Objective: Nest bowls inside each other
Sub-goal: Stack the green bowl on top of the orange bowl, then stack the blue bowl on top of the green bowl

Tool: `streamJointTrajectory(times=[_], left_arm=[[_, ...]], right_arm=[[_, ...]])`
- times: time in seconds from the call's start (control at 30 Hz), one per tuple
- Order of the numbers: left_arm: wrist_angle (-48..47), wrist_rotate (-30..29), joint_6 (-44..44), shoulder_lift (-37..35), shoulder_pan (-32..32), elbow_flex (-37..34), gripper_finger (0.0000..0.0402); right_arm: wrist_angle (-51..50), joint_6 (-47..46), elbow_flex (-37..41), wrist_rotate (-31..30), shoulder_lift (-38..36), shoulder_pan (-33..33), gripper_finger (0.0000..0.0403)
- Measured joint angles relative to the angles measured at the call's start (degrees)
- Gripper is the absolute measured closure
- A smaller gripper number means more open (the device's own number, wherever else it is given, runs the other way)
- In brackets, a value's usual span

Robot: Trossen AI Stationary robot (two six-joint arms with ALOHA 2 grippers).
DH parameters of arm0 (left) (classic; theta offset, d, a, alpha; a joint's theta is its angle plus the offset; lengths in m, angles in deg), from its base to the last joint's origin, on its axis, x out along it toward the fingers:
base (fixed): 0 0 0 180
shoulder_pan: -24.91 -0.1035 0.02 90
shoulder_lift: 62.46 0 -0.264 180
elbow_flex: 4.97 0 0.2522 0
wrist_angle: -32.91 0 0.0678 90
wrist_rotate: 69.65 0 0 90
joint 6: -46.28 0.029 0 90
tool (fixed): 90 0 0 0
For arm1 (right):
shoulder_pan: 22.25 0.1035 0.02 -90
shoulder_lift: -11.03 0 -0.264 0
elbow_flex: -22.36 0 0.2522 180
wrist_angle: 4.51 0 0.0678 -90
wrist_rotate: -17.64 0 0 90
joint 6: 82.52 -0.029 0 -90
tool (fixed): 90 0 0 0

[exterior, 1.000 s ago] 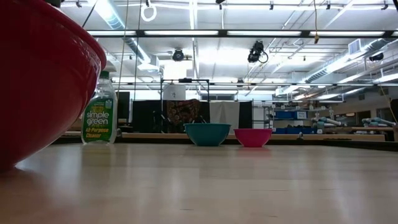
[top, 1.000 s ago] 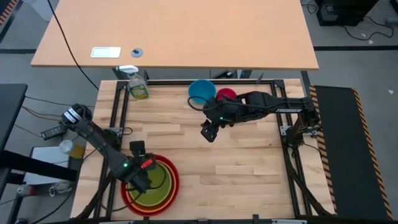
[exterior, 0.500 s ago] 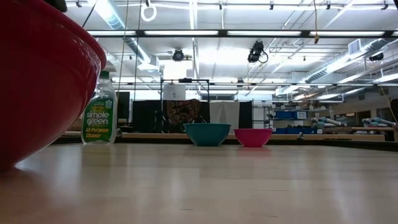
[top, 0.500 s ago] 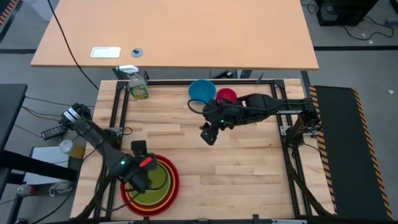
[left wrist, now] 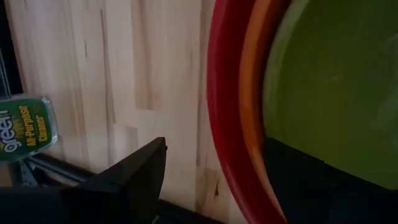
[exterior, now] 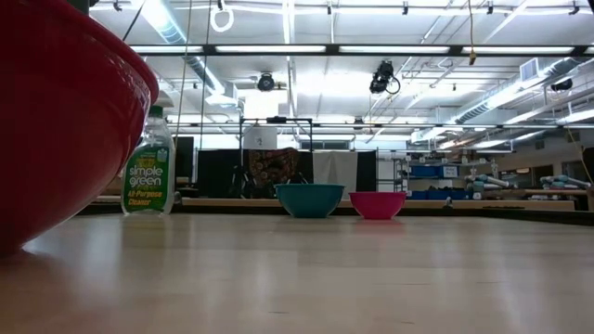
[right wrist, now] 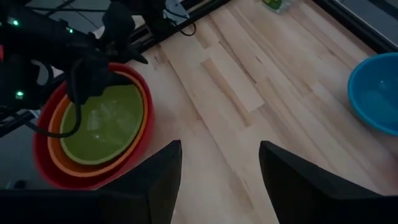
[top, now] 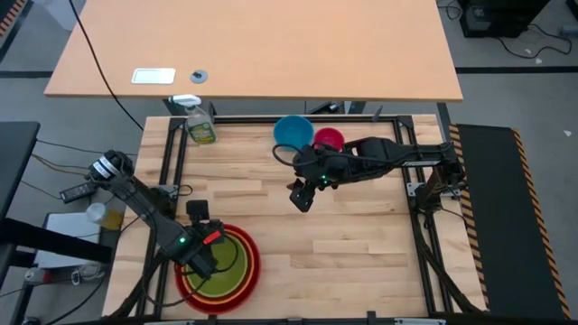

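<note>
The red bowl (top: 247, 271) sits at the table's near left with the orange bowl (right wrist: 140, 134) and the yellow-green bowl (top: 226, 264) nested in it. My left gripper (top: 204, 262) hangs open over the stack's far rim, one finger outside over the wood, the other inside above the yellow-green bowl (left wrist: 336, 74). The blue bowl (top: 293, 132) and the magenta-pink bowl (top: 330, 138) rest upright side by side at the far edge. My right gripper (top: 300, 197) is open, up in the air over the table's middle, with nothing between its fingers (right wrist: 163, 180).
A yellow-green spray bottle (top: 200, 125) stands at the far left corner. Bare wood (top: 352, 244) stretches across the middle and the near right. A black frame (top: 271, 118) rims the table. A tan desk (top: 253, 50) stands beyond the far edge.
</note>
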Motion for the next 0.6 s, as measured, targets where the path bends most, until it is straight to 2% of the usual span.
streamJointTrajectory(times=[0.13,0.37,0.5,0.6], left_arm=[[-0.12,1.53,0.10,0.02,-0.34,0.66,0.0132],[-1.69,1.43,1.49,0.00,-0.35,7.64,0.0132],[-0.96,-3.53,-1.25,-0.47,-0.33,10.75,0.0132],[3.13,-8.06,-4.57,-3.04,-0.37,11.08,0.0132]], right_arm=[[0.00,0.00,0.00,-0.17,0.02,0.45,0.0182],[0.15,1.95,0.24,-0.20,0.02,-0.76,0.0183],[2.39,5.36,5.16,0.41,-0.04,-4.37,0.0188],[6.70,7.39,12.39,4.45,0.00,-8.32,0.0191]])
